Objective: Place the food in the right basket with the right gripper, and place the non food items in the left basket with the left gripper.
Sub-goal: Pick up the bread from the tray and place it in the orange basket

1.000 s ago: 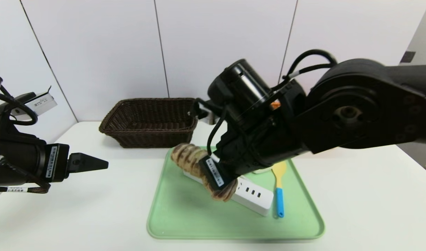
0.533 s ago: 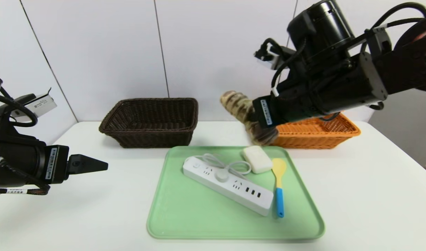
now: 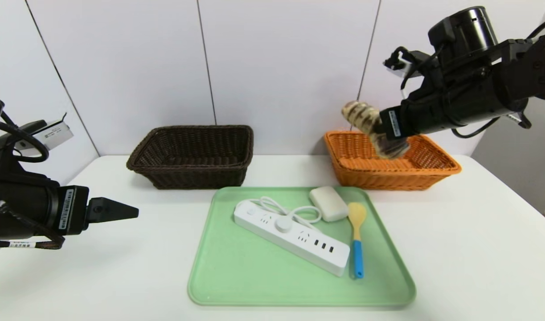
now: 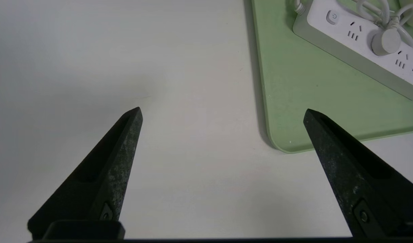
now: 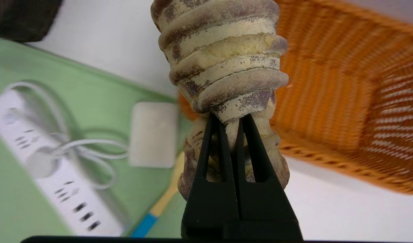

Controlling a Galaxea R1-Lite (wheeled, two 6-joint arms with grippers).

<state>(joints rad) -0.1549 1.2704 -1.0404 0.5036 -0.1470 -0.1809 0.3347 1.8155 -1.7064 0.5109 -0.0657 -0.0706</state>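
My right gripper (image 3: 381, 133) (image 5: 230, 118) is shut on the striped brown loaf (image 3: 370, 127) (image 5: 223, 64), holding it in the air over the near left part of the orange right basket (image 3: 432, 171) (image 5: 344, 91). On the green tray (image 3: 254, 276) lie the white power strip (image 3: 294, 236) (image 5: 34, 148) (image 4: 358, 50) with its coiled cord, the white rounded block (image 3: 328, 203) (image 5: 154, 135) and the yellow spoon with a blue handle (image 3: 357, 240). The dark brown left basket (image 3: 192, 154) stands at the back. My left gripper (image 3: 120, 209) (image 4: 223, 113) hovers open over the table, left of the tray.
A white wall rises directly behind both baskets. Bare white table (image 3: 477, 249) lies on both sides of the tray and in front of it. The tray's near left corner (image 4: 287, 145) shows between my left fingers.
My right arm has lifted the loaf off the tray and swung it up and to the right, over the orange basket. The left arm has not moved.
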